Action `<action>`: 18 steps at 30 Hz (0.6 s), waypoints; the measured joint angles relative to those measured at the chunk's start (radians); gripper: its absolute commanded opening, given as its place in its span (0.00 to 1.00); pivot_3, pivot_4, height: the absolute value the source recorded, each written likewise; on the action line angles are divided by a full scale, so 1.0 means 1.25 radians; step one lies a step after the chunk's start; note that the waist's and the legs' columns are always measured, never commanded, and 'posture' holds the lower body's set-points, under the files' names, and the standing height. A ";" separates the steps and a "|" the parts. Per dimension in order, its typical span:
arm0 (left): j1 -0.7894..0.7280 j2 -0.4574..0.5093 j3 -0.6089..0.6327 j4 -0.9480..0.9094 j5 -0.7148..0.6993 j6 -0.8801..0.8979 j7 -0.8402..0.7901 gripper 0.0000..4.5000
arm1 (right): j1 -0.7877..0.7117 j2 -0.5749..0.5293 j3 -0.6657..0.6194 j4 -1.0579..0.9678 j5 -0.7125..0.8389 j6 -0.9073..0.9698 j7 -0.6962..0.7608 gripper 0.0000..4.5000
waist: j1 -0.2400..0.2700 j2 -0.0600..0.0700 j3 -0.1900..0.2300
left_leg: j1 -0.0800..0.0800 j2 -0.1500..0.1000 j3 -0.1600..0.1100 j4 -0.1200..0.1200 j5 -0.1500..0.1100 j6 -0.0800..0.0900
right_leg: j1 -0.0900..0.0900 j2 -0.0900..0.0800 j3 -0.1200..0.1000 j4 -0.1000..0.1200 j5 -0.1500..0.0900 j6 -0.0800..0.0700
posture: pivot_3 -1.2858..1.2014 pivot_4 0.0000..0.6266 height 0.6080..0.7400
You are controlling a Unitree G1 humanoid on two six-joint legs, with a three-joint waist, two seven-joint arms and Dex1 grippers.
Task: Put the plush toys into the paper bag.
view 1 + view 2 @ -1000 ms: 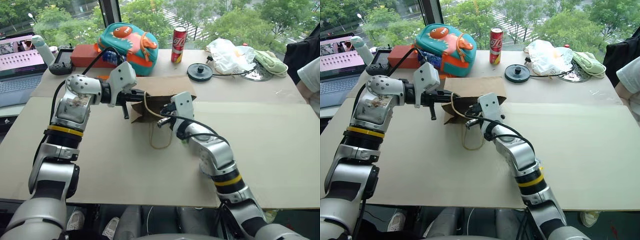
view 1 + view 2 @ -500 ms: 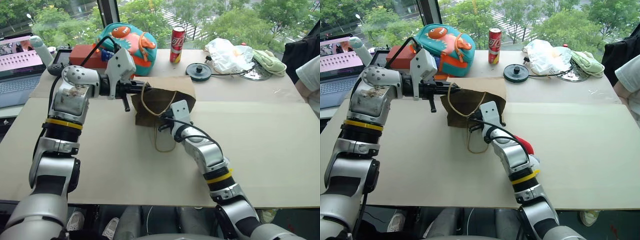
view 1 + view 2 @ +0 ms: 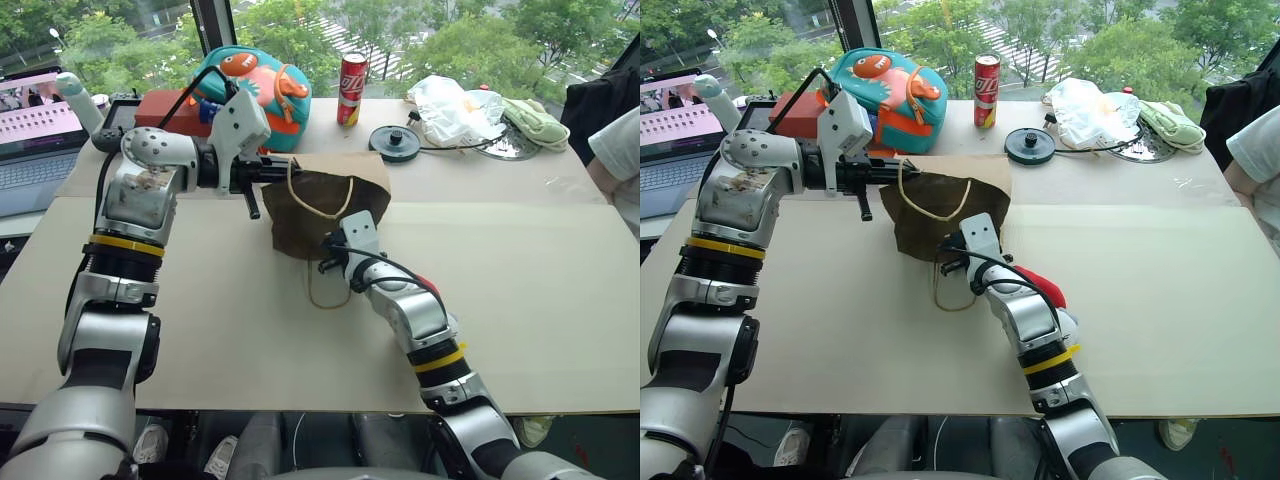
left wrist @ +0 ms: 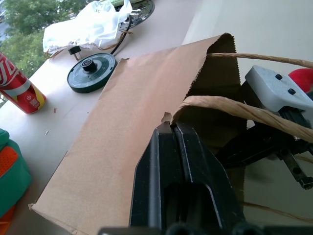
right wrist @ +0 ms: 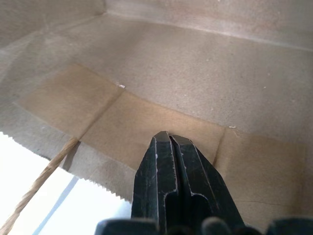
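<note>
The left gripper has its fingers pressed tight on the top edge of the paper bag, right where a twine handle starts, and holds that side up off the surface. The right gripper has its fingers squeezed together with nothing between them, and they point into the open mouth of the bag, at the brown paper inside. The bag hangs tilted, with its mouth facing the right arm, and its other twine handle lies in a loop on the surface under that arm. A red plush toy peeks out just beside the right arm, outside the bag. Farther back on the surface are a teal and orange backpack, a red can, a round black disc and a white plastic bag.
</note>
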 measured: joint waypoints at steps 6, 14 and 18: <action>0.017 -0.001 0.000 -0.010 0.000 0.001 0.010 0.00 | 0.001 -0.007 -0.071 -0.279 0.090 0.118 0.031 0.01 | 0.002 0.000 0.000 | -0.001 0.000 -0.001 0.000 0.000 0.000 | -0.001 0.000 0.000 0.000 0.000 0.000 | 0.52 0.24 0.99; 0.021 -0.004 0.000 -0.017 0.000 0.005 0.018 0.00 | 0.102 -0.133 -0.164 -0.531 0.224 0.333 0.080 0.01 | 0.009 0.000 0.000 | -0.001 0.000 0.000 0.001 0.000 0.000 | 0.000 0.000 -0.001 -0.001 0.000 0.000 | 0.52 0.24 0.99; 0.026 -0.004 0.000 -0.017 0.000 0.006 0.021 0.00 | 0.141 -0.260 -0.216 -0.567 0.234 0.394 0.110 0.24 | 0.013 0.000 0.000 | -0.001 0.000 0.000 0.000 0.000 0.000 | 0.000 0.000 0.000 -0.006 0.000 0.000 | 0.52 0.24 0.99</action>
